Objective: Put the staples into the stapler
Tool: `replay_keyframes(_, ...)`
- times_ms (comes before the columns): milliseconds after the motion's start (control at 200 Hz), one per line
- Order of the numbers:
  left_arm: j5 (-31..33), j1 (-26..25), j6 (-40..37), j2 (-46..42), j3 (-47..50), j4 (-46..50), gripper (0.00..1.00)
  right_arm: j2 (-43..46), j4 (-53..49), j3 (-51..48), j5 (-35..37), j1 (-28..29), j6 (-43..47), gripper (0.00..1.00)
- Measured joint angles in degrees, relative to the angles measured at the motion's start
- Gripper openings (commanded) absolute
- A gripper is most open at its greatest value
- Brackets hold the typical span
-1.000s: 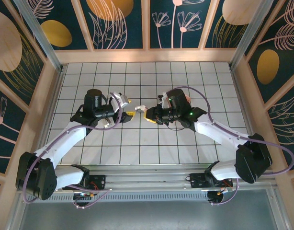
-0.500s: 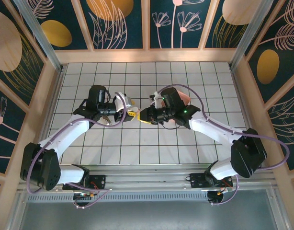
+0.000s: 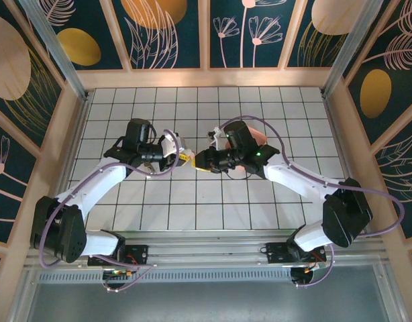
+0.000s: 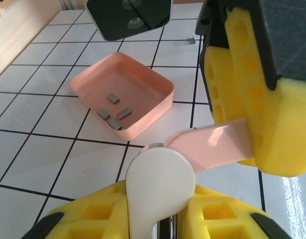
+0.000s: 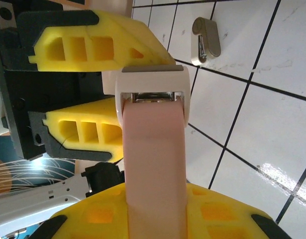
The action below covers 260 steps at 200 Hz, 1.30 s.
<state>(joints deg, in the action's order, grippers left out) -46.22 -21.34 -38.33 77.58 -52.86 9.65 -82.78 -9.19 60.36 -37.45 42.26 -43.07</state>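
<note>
Holding the stapler (image 4: 208,147) above the table, we are clamping its white end in our left gripper (image 3: 186,159) and its pink body in our right gripper (image 3: 200,164). Loading is not yet done, we are judging: the staples (image 4: 118,113) are lying in the tray (image 4: 158,107).

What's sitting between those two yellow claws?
The stapler, pink with a white end, bridges the left gripper and right gripper, clearest in the right wrist view.
</note>
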Motion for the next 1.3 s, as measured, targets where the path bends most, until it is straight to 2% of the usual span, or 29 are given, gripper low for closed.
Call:
replay_keyframes(90, 0.5, 0.0, 6.1, 0.2, -0.1, -1.4, 0.2, 0.2, -0.5, 1.2, 2.8, 0.1, 1.8, 0.56)
replay_keyframes(175, 1.5, 0.0, 13.3, 0.1, 0.2, -4.6, 0.2, 2.1, -0.2, 1.4, 6.9, 0.1, 3.2, 0.61)
replay_keyframes(370, 6.1, 0.0, 34.3, -0.8, 3.4, -13.8, 0.21, 10.6, 6.1, -2.3, 17.5, 0.7, 3.4, 0.64)
replay_keyframes(541, 7.8, 0.0, 46.8, -1.5, 4.9, -18.3, 0.2, 10.4, 9.3, -2.1, 21.7, 1.3, 3.8, 0.64)
replay_keyframes(816, 9.0, 0.0, 53.0, -1.9, 5.0, -20.2, 0.2, 3.5, 8.9, 4.0, 24.6, 1.4, 3.8, 0.64)
replay_keyframes(986, 9.3, 0.0, 54.1, -1.9, 5.0, -20.2, 0.2, 1.4, 8.9, 6.8, 26.3, 1.3, 3.7, 0.59)
replay_keyframes(1301, 9.5, 0.0, 55.3, -1.9, 5.0, -21.5, 0.2, -2.2, 8.0, 9.6, 28.5, 1.3, 3.2, 0.55)
